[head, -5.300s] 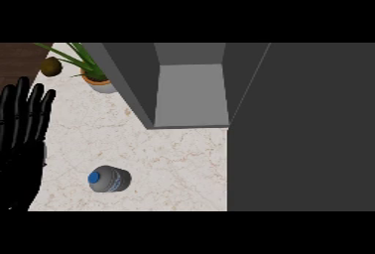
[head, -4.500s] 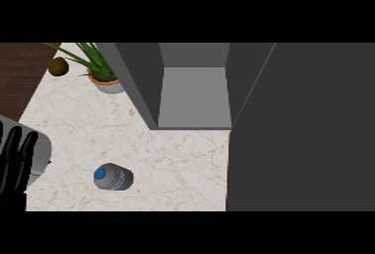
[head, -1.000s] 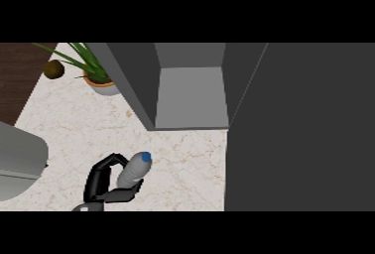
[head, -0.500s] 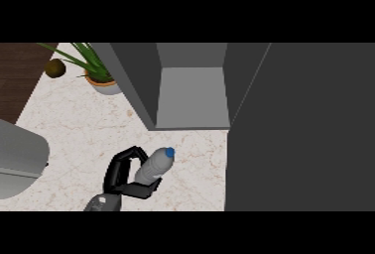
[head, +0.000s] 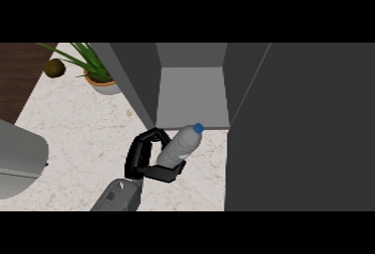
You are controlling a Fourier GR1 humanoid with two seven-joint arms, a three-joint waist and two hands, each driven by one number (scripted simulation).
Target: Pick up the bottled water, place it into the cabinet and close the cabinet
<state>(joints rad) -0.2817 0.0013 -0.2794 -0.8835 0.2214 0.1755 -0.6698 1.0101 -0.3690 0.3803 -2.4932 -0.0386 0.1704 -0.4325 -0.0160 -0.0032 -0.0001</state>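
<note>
**A:** Starting at the far left, what are you seeing?

**B:** A strip of dark wooden floor (head: 18,74) is running down the left edge, with a small brown round thing (head: 53,68) sitting beside a potted plant (head: 99,79) at the back of the marble counter (head: 81,129). Lower down, a big grey rounded body (head: 18,158) is poking in from the left edge.

**A:** And the hand?

**B:** One hand (head: 150,158) is coming up from the lower edge on a grey forearm (head: 117,197). I cannot tell which arm it belongs to. Its black fingers (head: 138,151) are curling round the bottled water (head: 179,146), clamping it from the left side and underneath, so the bottle is lying against the right of the fingers with its lower end tucked into the palm.

**A:** Which way is the bottle pointing?

**B:** Its long axis is tilting up and slightly to the right, blue cap (head: 198,128) leading, base down in the grasp. The cap is sitting right at the front edge of the cabinet (head: 190,89) floor, just at the opening.

**A:** Further right?

**B:** The cabinet door (head: 300,129) is standing open, filling the right side as a dark grey slab
</note>
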